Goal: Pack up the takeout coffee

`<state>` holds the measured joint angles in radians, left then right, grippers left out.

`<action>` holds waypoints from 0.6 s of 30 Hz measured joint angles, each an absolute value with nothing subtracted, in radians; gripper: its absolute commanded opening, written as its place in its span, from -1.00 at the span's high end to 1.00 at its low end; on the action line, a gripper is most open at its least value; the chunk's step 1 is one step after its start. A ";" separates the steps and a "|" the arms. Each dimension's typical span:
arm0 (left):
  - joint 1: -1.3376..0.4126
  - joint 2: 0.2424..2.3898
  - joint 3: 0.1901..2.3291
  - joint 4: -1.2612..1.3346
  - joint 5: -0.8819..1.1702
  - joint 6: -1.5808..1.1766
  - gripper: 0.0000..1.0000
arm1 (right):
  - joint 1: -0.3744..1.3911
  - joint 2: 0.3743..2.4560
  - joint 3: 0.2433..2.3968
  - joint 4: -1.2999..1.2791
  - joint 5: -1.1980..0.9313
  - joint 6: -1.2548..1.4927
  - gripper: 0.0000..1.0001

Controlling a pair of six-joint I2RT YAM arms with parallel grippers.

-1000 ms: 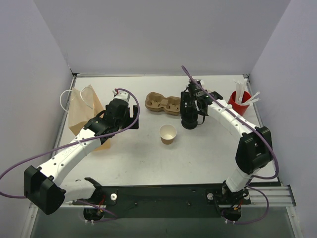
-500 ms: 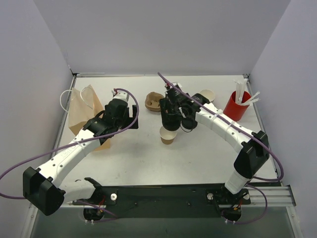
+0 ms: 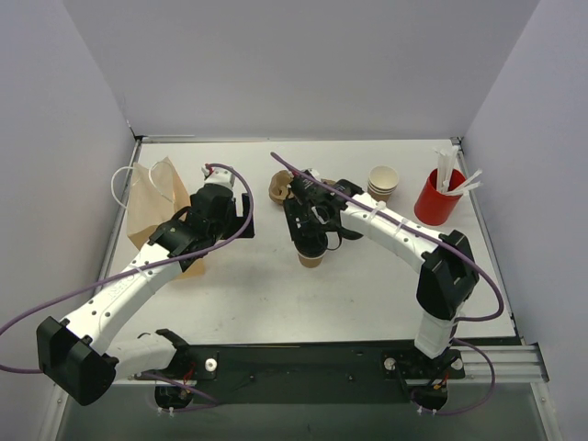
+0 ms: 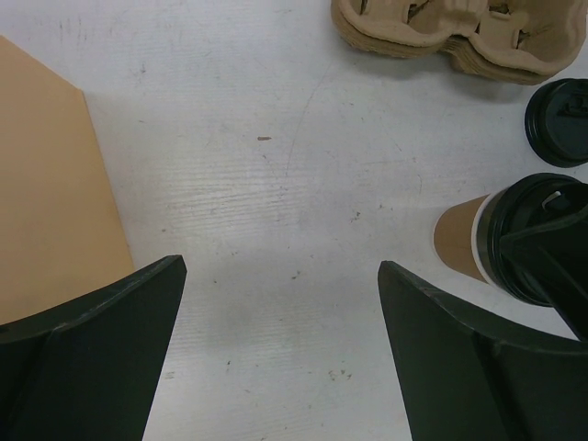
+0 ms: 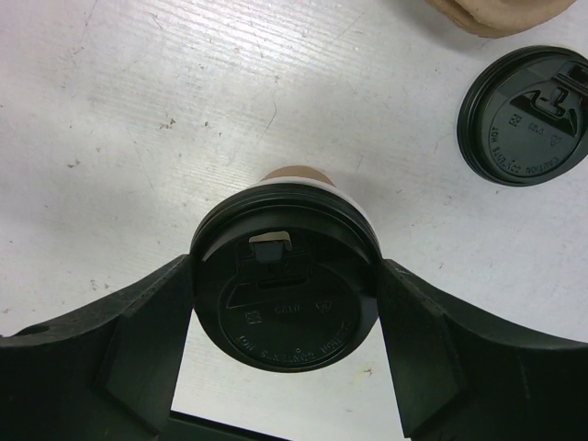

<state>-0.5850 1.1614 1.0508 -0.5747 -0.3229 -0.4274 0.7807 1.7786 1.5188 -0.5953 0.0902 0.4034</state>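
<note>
Swung over from the right end of the cup carrier (image 4: 441, 32), the right gripper (image 5: 285, 312) now pinches a black lid (image 5: 287, 276) between half-spread fingers atop the takeout coffee (image 4: 459, 241), just nearside of that carrier; capping seems underway. Meanwhile the left gripper (image 4: 276, 340) gapes wide, empty.

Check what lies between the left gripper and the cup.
Nothing but bare table. The left wrist view shows that stretch empty between the open left gripper and the cup, which stands under a black lid.
</note>
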 measured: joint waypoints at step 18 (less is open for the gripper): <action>-0.582 1.161 1.050 -0.575 -0.326 -0.433 -0.95 | 0.813 1.804 1.519 -0.605 0.126 0.403 -0.39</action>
<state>-0.5823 1.1614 1.0500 -0.5755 -0.3260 -0.4332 0.8131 1.8038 1.5188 -0.6052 0.1265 0.4034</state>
